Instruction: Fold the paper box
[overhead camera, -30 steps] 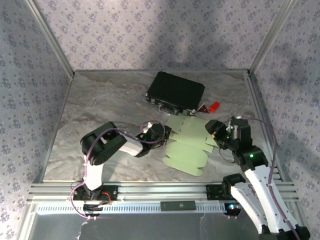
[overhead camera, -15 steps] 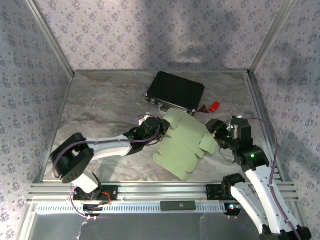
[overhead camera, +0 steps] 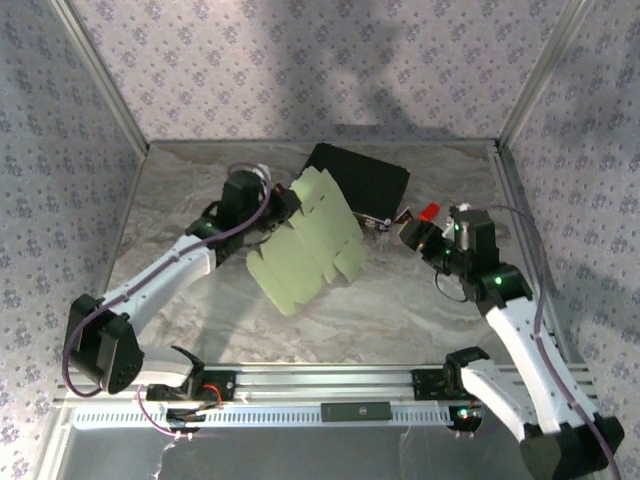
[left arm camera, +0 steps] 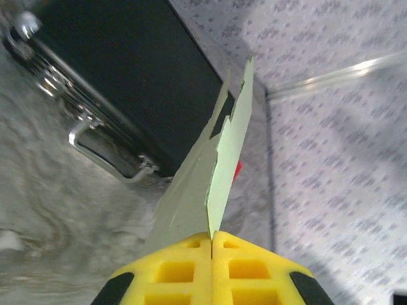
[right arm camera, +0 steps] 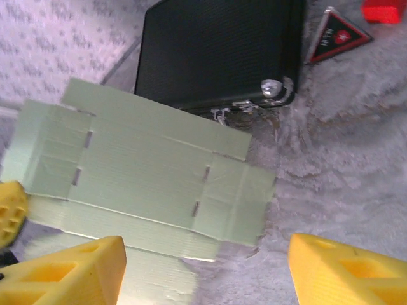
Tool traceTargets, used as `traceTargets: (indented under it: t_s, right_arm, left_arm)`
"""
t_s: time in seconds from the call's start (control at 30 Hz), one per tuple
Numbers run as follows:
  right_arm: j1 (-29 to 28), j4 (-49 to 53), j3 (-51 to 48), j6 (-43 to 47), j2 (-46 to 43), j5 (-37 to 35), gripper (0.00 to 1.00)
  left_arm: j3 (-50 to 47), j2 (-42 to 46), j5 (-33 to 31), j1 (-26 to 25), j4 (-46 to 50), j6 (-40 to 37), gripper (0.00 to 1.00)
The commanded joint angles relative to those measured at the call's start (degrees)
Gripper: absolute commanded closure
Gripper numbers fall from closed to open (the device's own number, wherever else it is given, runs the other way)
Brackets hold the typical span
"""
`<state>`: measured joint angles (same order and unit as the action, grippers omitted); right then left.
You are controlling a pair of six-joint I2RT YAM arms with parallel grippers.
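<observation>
Paper box [overhead camera: 305, 245] pinched in left tool [left arm camera: 210, 239]

White shells over black joints clad the left arm [overhead camera: 165, 275] and right arm [overhead camera: 525, 340], purple cables [overhead camera: 243, 166] looping alongside; the left gripper [left arm camera: 210, 236] and right gripper [right arm camera: 206, 257] bore blocky yellow pads [left arm camera: 178, 270].

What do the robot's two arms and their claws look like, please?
The left arm and right arm are white shells with black joints, each trailed by a thin purple cable. A small green light glows on the right arm. The left claw and right claw have blocky yellow fingers.
</observation>
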<state>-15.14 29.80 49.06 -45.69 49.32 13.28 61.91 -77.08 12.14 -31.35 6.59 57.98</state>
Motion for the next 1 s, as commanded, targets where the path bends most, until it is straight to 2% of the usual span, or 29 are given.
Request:
traceTargets:
  t_s: [0.0,0.07,0.17,0.33,0.6,0.77,0.97]
  right_arm:
    - [0.3,-7.1,2.7,12.7,5.2,9.6,0.26]
    - [-0.1,-13.9,2.7,17.4,8.8,16.5,0.24]
    - [-0.7,-17.9,5.5,21.8,16.4,21.8,0.24]
    - [-2.7,-25.0,9.5,29.1,28.1,33.3,0.31]
    - [-3.8,-30.2,12.6,33.6,40.1,40.9,0.33]
    - [-4.2,-30.9,13.6,36.4,43.9,39.0,0.34]
    - [-5.2,-33.6,15.6,36.5,47.5,42.8,0.34]
  left_arm:
    - [5.1,2.0,13.6,3.8,13.7,-16.7,1.00]
    - [7.6,2.3,17.3,6.8,17.9,-20.9,1.00]
    - [9.8,2.7,21.6,10.0,20.7,-24.2,1.00]
    - [12.8,1.3,26.2,13.5,24.3,-27.1,1.00]
    - [14.8,0.4,29.9,15.6,26.9,-29.1,1.00]
    - [16.0,-0.7,31.7,16.7,28.0,-30.1,1.00]
    - [16.4,-2.1,33.4,17.6,28.0,-30.5,1.00]
